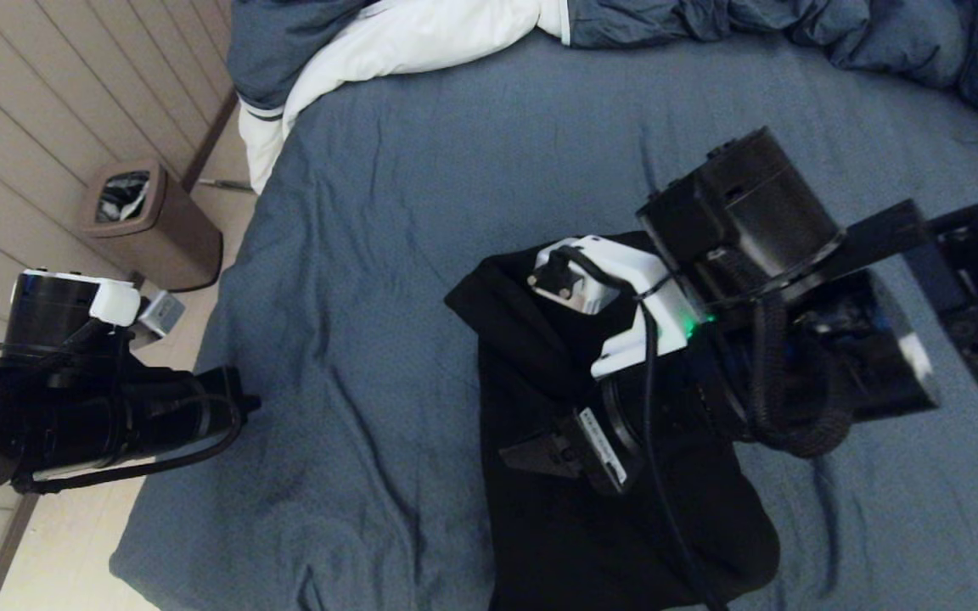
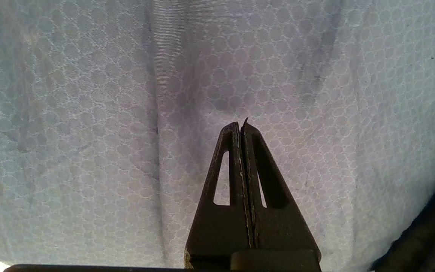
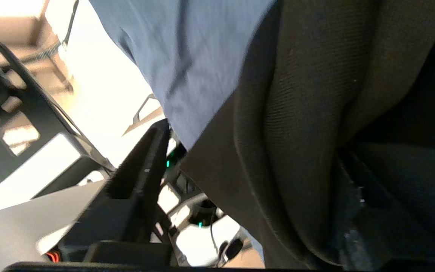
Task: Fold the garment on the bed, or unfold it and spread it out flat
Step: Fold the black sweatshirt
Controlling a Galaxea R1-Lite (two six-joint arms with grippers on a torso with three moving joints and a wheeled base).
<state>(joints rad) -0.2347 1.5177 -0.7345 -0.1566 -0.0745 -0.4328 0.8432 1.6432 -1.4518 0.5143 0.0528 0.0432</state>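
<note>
Two arms show from my head camera. On the far left my left arm reaches in over the bed's edge, in front of a brown bin (image 1: 149, 225). Its fingers are out of sight there, but the left wrist camera shows the left gripper (image 2: 242, 126) pressed shut on nothing, its tip just above the honeycomb-patterned sheet.

Moving right, the bed (image 1: 387, 255) fills most of the head view, its blue-grey sheet lightly wrinkled. A duvet (image 1: 421, 34) with white lining is bunched along the far edge.

Right of centre lies the black sweatshirt (image 1: 540, 509), gathered into a long folded bundle that runs to the near edge of the bed. My right arm reaches over it, and the right gripper (image 1: 540, 454) sits low on the cloth; from the head camera I can only make out one dark finger. The right wrist camera shows what that view hides: one finger (image 3: 142, 170) stands clear at the side while the black fabric (image 3: 308, 113) fills the space beside it, so the jaws look spread apart. No cloth is pinched.
</note>
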